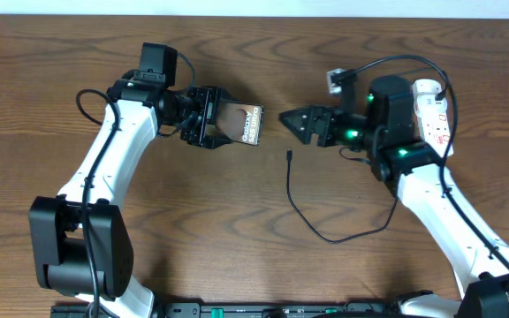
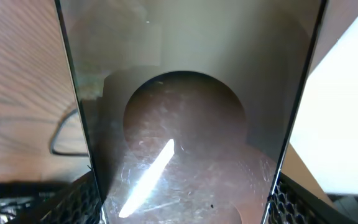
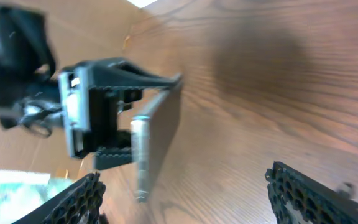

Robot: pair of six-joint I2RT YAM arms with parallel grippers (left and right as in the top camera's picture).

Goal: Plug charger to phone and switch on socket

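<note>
Left gripper (image 1: 228, 119) clamps the flat bronze phone (image 1: 248, 124); right gripper (image 1: 290, 125) gapes empty, its arm (image 1: 427, 190) beside the white plastic socket strip (image 1: 436, 110).

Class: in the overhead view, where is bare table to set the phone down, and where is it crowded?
Free: the table between the left arm and the charger loop, and the strip above the phone and right gripper. Crowded: the right side, where the socket, right arm and charger sit together.

Left arm (image 1: 113, 150) and right arm (image 1: 440, 212) reach inward, left fingers (image 1: 212, 140) clamped around their load, right fingers (image 3: 303, 193) spread wide.
</note>
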